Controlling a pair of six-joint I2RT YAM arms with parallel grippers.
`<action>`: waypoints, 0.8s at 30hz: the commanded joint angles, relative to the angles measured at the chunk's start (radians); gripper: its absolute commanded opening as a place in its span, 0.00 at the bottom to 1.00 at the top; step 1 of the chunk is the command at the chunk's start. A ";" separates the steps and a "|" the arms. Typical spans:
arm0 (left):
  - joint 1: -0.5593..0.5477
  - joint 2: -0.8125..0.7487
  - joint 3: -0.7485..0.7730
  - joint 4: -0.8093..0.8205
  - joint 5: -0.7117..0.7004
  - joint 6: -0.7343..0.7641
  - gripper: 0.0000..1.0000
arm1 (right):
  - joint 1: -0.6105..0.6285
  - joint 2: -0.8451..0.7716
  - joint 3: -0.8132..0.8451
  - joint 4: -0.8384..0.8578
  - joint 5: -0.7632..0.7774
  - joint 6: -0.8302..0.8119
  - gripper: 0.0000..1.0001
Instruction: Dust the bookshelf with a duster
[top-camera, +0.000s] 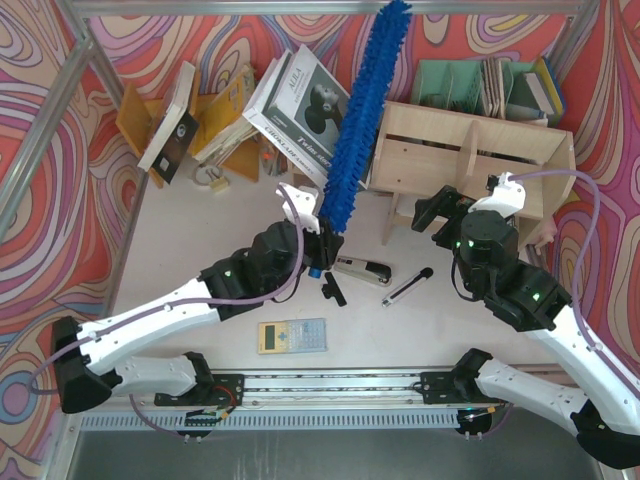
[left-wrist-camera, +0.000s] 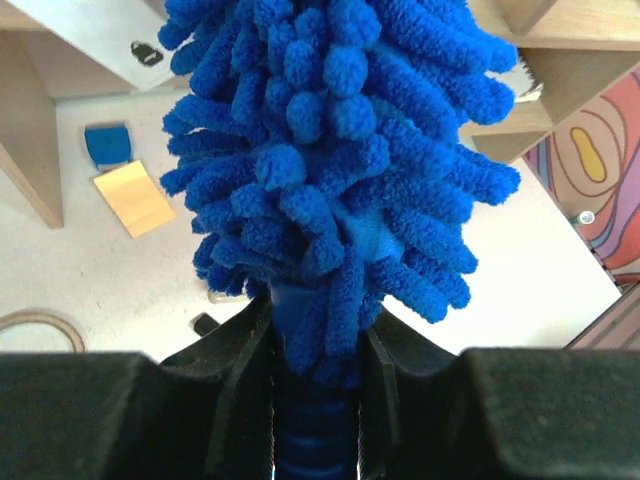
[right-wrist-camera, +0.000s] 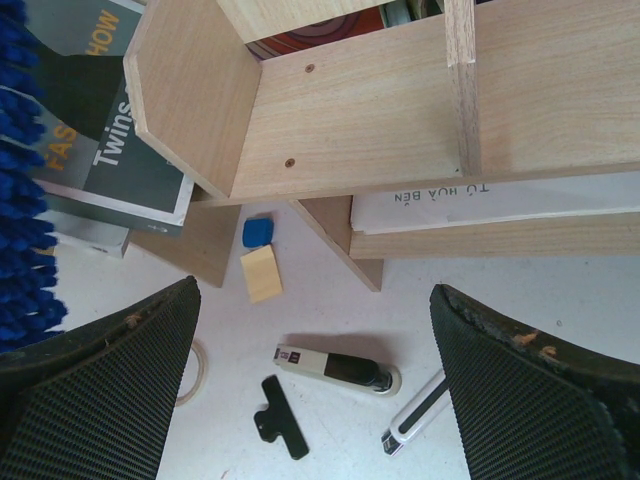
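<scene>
Clamps the long, bright blue fluffy microfibre duster (top-camera: 362, 110) by its handle in the closed left gripper (top-camera: 322, 235). Slants up and away, fibres just beside the left end of the pale plywood bookshelf (top-camera: 470, 150); contact unclear. Leaves the right gripper (top-camera: 440, 208) gaping, empty, before the shelf. Likely needs a rightward sweep.

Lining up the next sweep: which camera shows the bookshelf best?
Top external: nearly the whole bookshelf shows, with the duster by its left end. Right wrist gives a close-up of part of it only; left wrist has just plywood bits at the frame edges, behind the fluff.
</scene>
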 joint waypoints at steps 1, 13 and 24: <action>-0.044 -0.080 -0.048 0.212 -0.072 0.109 0.00 | 0.001 -0.009 -0.015 0.008 0.021 -0.012 0.86; -0.099 -0.277 -0.211 0.362 -0.354 0.236 0.00 | 0.002 -0.008 -0.023 0.004 0.017 -0.006 0.86; -0.097 -0.381 -0.318 0.627 -0.601 0.317 0.00 | 0.001 0.004 -0.020 0.006 0.009 -0.004 0.86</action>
